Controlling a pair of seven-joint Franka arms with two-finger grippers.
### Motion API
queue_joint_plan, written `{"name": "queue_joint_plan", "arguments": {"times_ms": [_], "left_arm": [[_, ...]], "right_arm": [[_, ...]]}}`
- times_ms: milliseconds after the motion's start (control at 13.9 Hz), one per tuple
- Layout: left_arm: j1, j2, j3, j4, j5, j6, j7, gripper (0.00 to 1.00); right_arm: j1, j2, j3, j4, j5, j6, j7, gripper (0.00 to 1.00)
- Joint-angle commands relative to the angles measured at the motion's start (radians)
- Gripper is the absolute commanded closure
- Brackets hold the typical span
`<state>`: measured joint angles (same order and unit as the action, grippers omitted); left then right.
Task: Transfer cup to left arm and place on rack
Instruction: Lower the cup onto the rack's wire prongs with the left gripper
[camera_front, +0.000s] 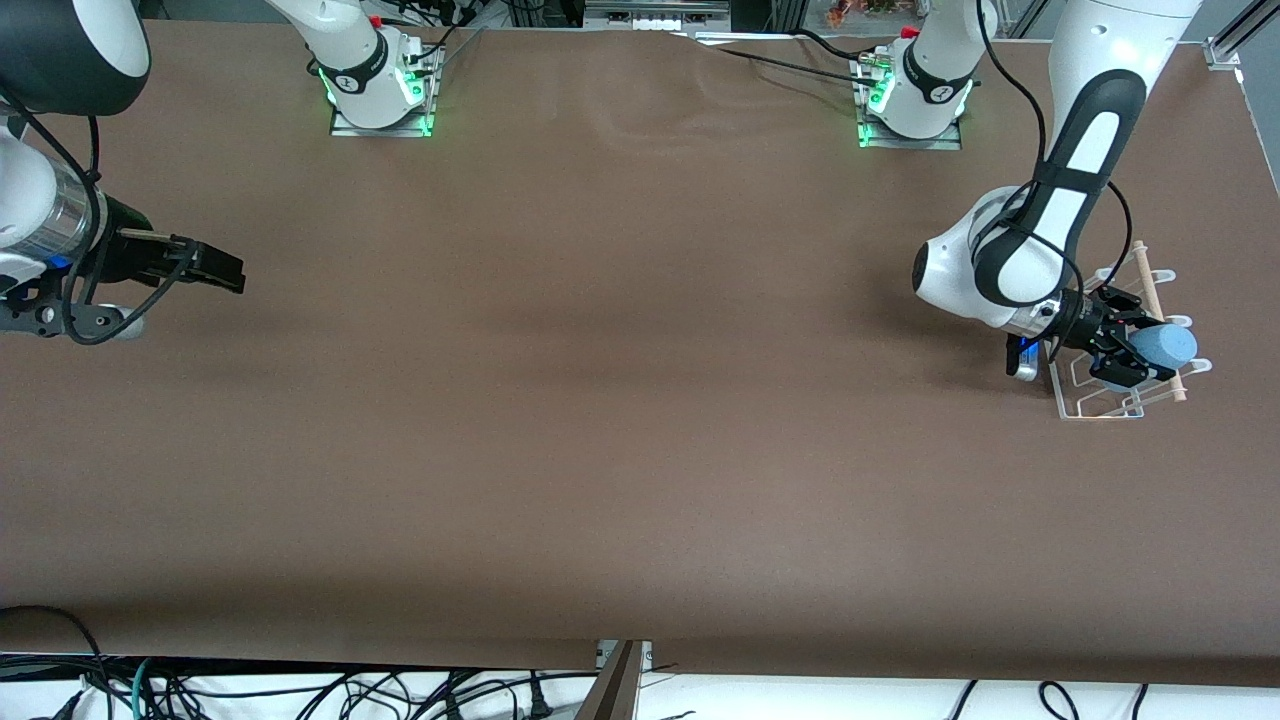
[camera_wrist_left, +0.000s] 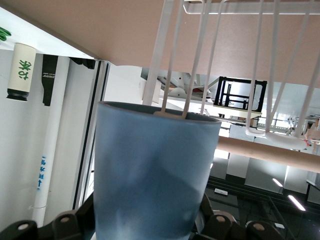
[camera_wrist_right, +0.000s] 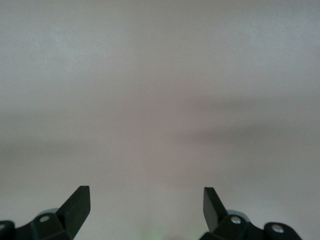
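I am holding the small light-blue plastic tumbler, smooth and slightly tapered (camera_front: 1163, 346), in my left pincer (camera_front: 1128, 352), its 2 fingers clamped on the lower body, over the small white wire rack with its upright loops (camera_front: 1098, 392) at the left arm's end of the brown desk (camera_front: 600, 400). In the left wrist view, thin white prongs (camera_wrist_left: 172, 60) are reaching the cup's rim (camera_wrist_left: 159, 111). I am judging that the slick wall could slide in my grip, or the rim could catch on a wire and tip the light rack. The pale wooden dowel (camera_front: 1158, 322) is running along 1 side of the rack. My right pincer (camera_front: 215, 268) is waiting spread wide over the desk's right-arm end, holding nothing.
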<state>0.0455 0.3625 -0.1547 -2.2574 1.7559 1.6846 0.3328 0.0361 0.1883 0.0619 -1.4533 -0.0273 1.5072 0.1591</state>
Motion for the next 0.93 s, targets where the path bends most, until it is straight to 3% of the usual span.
{"name": "queue_joint_plan", "arguments": {"times_ms": [0, 861], "left_arm": [[0.022, -0.010, -0.006, -0.018, 0.042, 0.004, -0.018, 0.93], [0.051, 0.101, -0.005, -0.014, 0.093, 0.027, -0.095, 0.92]], "right_arm": [[-0.016, -0.024, 0.013, -0.024, 0.006, 0.002, -0.012, 0.00], [-0.016, -0.023, 0.013, -0.021, 0.009, 0.002, -0.013, 0.00]]}}
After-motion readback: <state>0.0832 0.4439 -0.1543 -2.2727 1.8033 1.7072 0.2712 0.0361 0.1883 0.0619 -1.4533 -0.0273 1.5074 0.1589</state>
